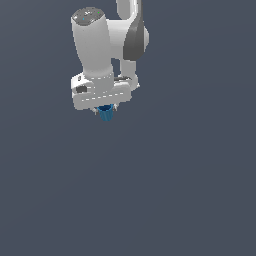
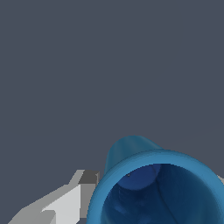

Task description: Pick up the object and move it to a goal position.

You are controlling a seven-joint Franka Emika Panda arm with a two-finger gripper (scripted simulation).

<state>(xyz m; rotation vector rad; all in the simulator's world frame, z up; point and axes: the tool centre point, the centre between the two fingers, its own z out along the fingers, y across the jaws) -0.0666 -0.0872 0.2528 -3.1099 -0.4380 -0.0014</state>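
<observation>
The object is a small bright blue cup, seen in the exterior view poking out just under the white hand. My gripper is shut on it, with short fingertips showing on either side of the cup. The hand is far wider than the cup. In the wrist view the object fills the near corner, its open rim and darker hollow facing the camera, and one grey-white finger presses against its side. The other finger is almost all hidden behind the cup, with a small bit showing at the right edge. I cannot tell how high the cup is above the surface.
The white arm with a dark grey joint cover reaches in from the upper part of the exterior view. Everything around it is a plain dark grey-blue surface with no other objects or edges visible.
</observation>
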